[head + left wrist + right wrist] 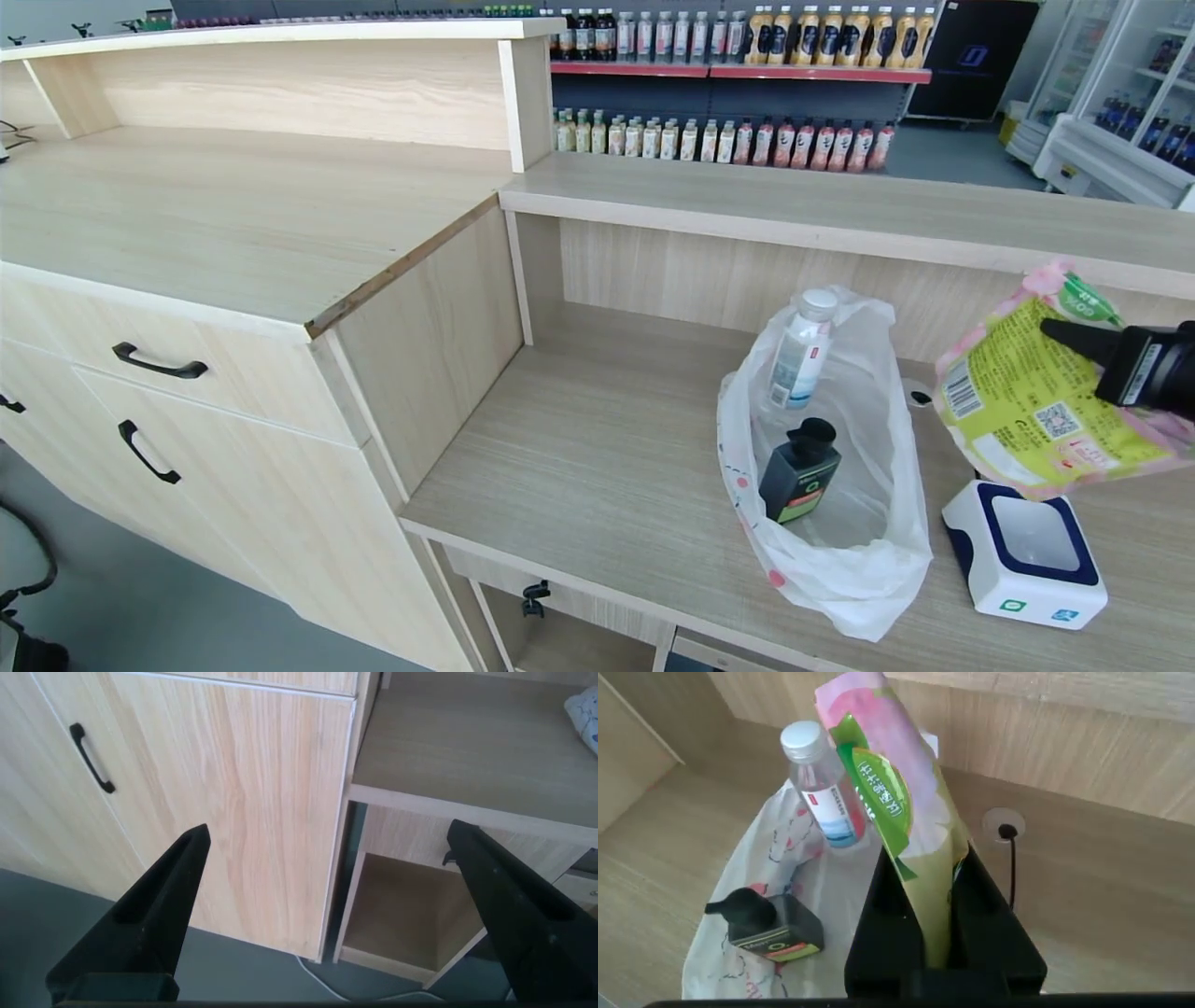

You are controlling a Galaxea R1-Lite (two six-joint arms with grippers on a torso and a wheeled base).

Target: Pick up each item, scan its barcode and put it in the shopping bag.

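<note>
wooden checkout counter (pixel 607 448) | right gripper (pixel 926 873) fingers clamp snack pouch (pixel 1036 401) near scanner (pixel 1022 551) | left gripper (pixel 329 829) fingers wide apart

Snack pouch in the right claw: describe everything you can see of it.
The snack pouch is a glossy, crinkled film packet, yellow-green with pink edges, with a barcode and a square code on the face toward the head camera. The right claw pinches it, tilted above the scanner, beside the shopping bag.
</note>
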